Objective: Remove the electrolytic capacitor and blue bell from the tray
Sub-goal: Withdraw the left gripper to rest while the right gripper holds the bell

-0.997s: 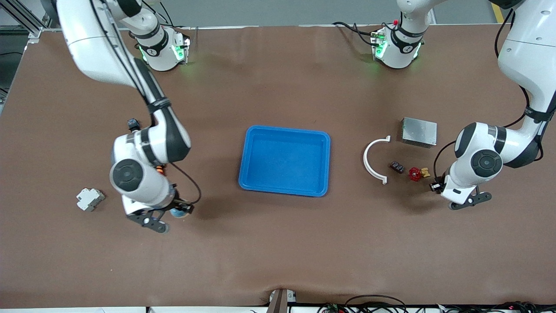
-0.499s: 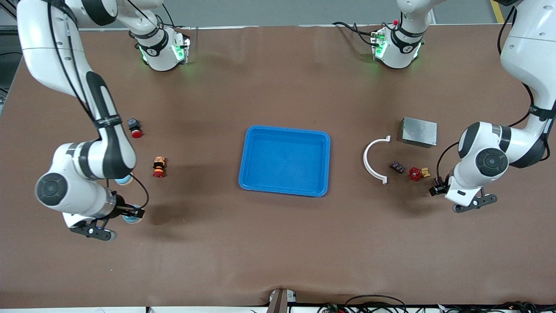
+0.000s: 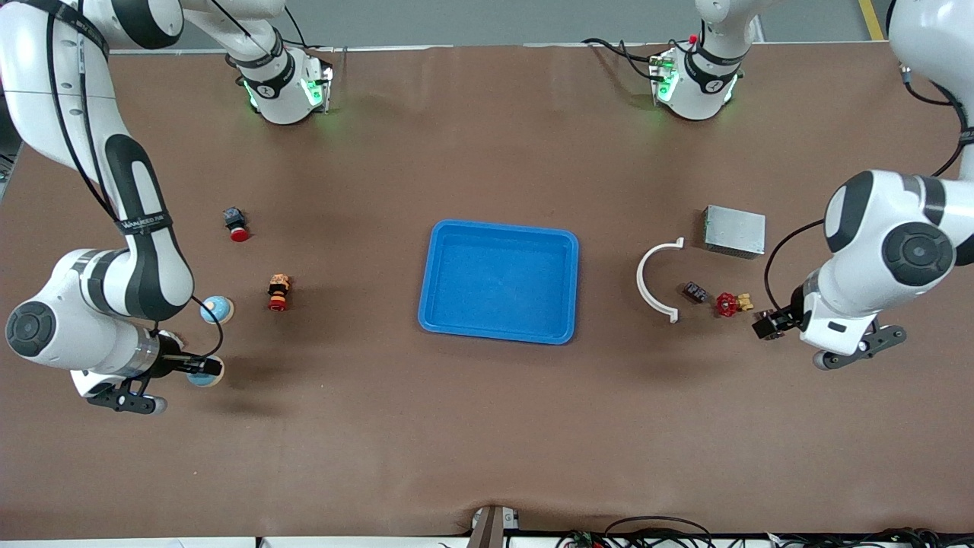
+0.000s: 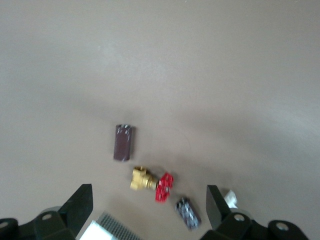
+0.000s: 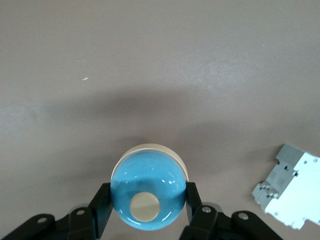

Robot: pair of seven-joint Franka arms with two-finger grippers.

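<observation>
Right claw (image 3: 199, 371) is up over the bench (image 3: 487, 426) at the right arm's end, clenched on a blue bell (image 3: 204, 374); in the right wrist view the two fingers (image 5: 100, 207) press both flanks of the bell's (image 5: 148, 191) dome, its cream rim and cream top button showing. A white circuit breaker (image 5: 290, 187) lies on the bench near it in that view. A second blue bell (image 3: 216, 308) sits on the bench farther from the front camera than the held one, beside a small red-and-orange push button (image 3: 278, 293); a dark switch with a red cap (image 3: 236, 224) lies farther still. Blue tray (image 3: 434, 320) sits mid-bench with nothing in it. Left claw (image 3: 768, 325) is over the bench at the left arm's end, released, with its fingers (image 4: 80, 204) spread wide in the left wrist view and nothing between them. Capacitor (image 3: 695, 292), small, dark and cylindrical, lies on the bench across a red-handled brass valve (image 3: 730, 304) from a white curved bracket, just beside the valve; it shows in the left wrist view (image 4: 188, 213) next to the valve (image 4: 150, 182), with another small dark piece near them. A grey metal box (image 3: 734, 230) sits farther from the front camera than the valve.
</observation>
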